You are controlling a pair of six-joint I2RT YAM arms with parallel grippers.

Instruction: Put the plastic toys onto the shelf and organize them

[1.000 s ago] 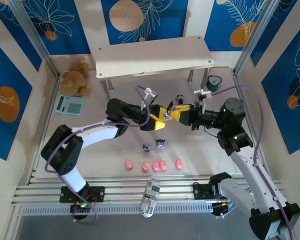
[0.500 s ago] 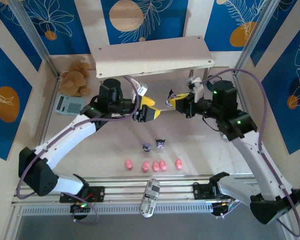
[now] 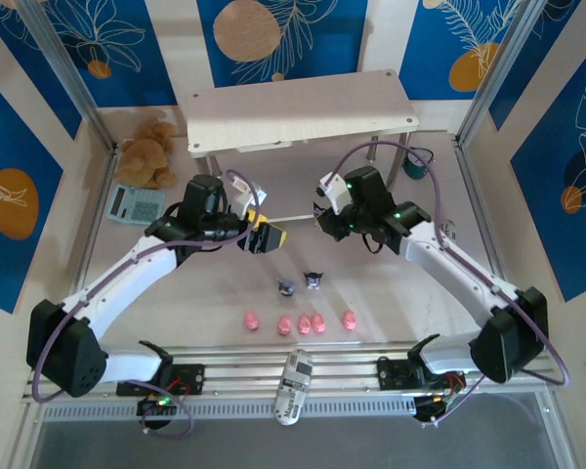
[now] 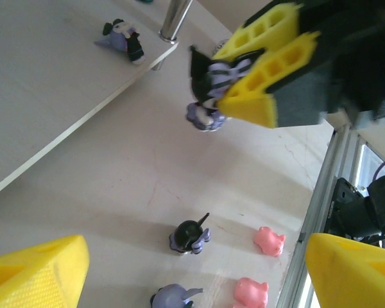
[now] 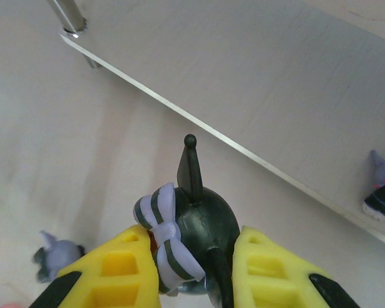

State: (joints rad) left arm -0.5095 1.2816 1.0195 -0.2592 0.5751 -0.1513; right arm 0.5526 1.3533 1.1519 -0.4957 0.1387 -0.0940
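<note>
The left end effector stands wide open (nothing in it) mid-counter, seen from above, in front of the shelf at the back edge. Five pink pigs line the near edge.

The left wrist camera sees the right end effector pinching a dark figurine. A second figurine stands on the shelf's low board.

In the right wrist camera, yellow fingers squeeze the dark figurine.

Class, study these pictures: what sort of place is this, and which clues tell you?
Probably a robot lab work cell, not a home: a left arm and right arm bolted to a metal rail, blue printed panels walling the table, and a shelf and pigs laid out as props.
</note>
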